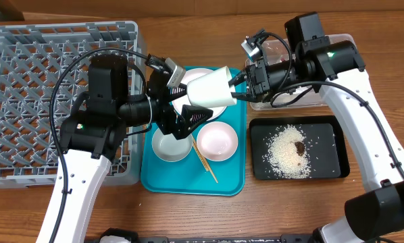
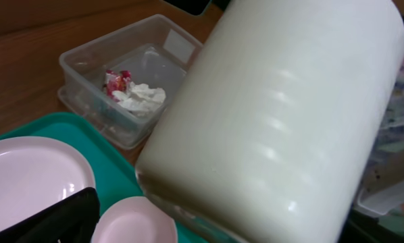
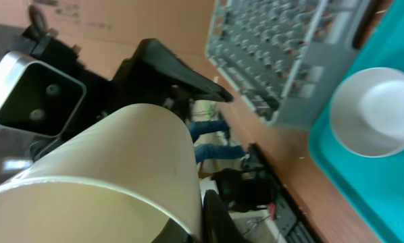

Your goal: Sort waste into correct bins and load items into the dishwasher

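A small white cup (image 1: 211, 88) hangs tilted over the teal tray, its mouth toward the right. My right gripper (image 1: 240, 84) is shut on its rim, one finger (image 3: 219, 217) outside the wall of the cup (image 3: 101, 169). My left gripper (image 1: 186, 102) stands open around the cup's base, its black finger (image 2: 60, 219) apart from the cup (image 2: 276, 121). Below lie the white plate (image 1: 200, 73), the greyish bowl (image 1: 171, 146), the smaller dish (image 1: 217, 140) and the chopsticks (image 1: 205, 164). The clear tub (image 2: 114, 74) holds a red wrapper (image 2: 117, 79) and tissue (image 2: 145, 95).
The grey dish rack (image 1: 53, 88) fills the left of the table, next to the teal tray (image 1: 188, 182). A black tray (image 1: 327, 169) at the right carries rice (image 1: 283, 154) and a brown lump (image 1: 300, 146). The right arm crosses above the clear tub (image 1: 283, 102).
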`<state>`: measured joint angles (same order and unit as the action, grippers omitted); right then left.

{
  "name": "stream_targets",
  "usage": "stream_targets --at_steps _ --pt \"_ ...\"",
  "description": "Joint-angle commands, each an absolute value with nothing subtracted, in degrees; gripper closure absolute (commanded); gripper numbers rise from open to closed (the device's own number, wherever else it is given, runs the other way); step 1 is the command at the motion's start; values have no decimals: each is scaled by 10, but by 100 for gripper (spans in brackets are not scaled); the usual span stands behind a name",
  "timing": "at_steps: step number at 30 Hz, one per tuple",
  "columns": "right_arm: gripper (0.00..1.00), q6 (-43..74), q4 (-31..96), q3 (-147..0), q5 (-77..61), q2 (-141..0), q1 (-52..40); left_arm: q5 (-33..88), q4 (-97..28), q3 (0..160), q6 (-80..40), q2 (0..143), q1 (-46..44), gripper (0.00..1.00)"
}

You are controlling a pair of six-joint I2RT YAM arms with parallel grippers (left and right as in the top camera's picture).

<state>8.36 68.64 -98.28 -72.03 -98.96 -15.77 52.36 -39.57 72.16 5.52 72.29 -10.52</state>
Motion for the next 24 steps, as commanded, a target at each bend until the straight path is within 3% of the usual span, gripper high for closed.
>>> stream_targets --at_steps 1,11,15,18,24 --pt "96 70 688 -986 -775 -986 -170 597 -379 732 47 727 -109 7" --pt "96 70 692 -986 -798 -986 -181 669 -328 732 47 727 -109 10" --pt "96 70 697 -986 -797 -986 -181 695 -304 732 47 727 -109 20" --pt "96 70 698 -986 -797 -986 -181 706 -293 732 47 727 -109 36" --pt "96 70 698 -986 -797 -986 -180 706 -296 732 47 727 -109 39"
